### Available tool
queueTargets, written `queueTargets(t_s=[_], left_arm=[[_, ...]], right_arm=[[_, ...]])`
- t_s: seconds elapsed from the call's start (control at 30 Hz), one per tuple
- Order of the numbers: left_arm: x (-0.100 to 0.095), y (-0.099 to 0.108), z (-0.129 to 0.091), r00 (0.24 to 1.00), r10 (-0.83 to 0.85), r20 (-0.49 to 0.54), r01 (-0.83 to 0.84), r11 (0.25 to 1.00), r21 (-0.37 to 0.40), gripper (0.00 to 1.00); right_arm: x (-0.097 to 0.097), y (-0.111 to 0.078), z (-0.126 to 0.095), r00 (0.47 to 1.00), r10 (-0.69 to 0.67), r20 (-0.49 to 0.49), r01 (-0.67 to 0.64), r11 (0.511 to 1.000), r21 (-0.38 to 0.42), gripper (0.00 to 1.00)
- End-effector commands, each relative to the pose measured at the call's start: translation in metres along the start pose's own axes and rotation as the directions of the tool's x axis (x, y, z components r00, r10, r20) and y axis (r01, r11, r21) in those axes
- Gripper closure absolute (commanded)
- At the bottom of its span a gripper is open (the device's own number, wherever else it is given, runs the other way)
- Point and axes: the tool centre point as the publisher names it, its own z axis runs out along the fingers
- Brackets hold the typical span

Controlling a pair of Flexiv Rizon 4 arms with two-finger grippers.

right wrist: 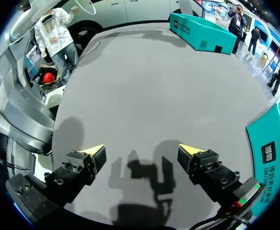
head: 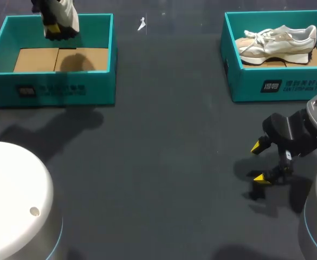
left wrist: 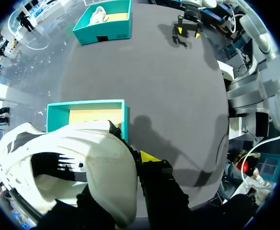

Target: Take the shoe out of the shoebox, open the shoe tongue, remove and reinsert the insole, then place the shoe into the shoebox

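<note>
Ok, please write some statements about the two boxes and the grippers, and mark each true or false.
The right gripper is open and empty. True.
A shoe lies in the left box. False: only cardboard shows on its floor; the left gripper holds a white shoe above it.
The right box contains a second shoe. True.
The right gripper hangs over the right box. False: it is over the table.

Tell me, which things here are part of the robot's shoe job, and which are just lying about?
In the job: the white shoe, gripped by the left hand; the teal shoebox below it; the open right hand.
Lying about: the second shoe in the other shoebox, untouched; a small white scrap on the floor.
</note>
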Motion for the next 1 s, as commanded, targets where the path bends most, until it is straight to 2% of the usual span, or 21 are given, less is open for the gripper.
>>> queueTargets(t_s=[0.03,0.2,0.27,0.57,0.87,1.0], left_arm=[[-0.002,-0.002,-0.002,1.0,0.001,-0.003,-0.001,1.0,-0.005,1.0],[-0.002,-0.002,-0.002,1.0,0.001,-0.003,-0.001,1.0,-0.005,1.0],[-0.007,0.001,0.0,1.0,0.003,0.012,-0.003,1.0,-0.009,1.0],[-0.061,0.054,0.005,1.0,0.013,-0.01,-0.014,0.998,-0.055,1.0],[-0.092,0.106,0.004,0.999,-0.006,-0.038,0.005,0.999,-0.044,1.0],[-0.1,0.122,0.006,0.999,0.025,-0.04,-0.026,0.999,-0.031,1.0]], right_arm=[[0.002,0.0,0.0,1.0,0.001,0.002,-0.001,1.0,0.002,0.0],[0.002,0.0,0.0,1.0,0.001,0.002,-0.001,1.0,0.002,0.0],[0.002,0.0,0.0,1.0,0.001,0.002,-0.001,1.0,0.002,0.0],[0.002,0.0,0.0,1.0,0.001,0.002,-0.001,1.0,0.002,0.0],[0.002,0.0,0.0,1.0,0.001,0.002,-0.001,1.0,0.002,0.0],[0.002,0.0,0.0,1.0,0.001,0.002,-0.001,1.0,0.002,0.0]])
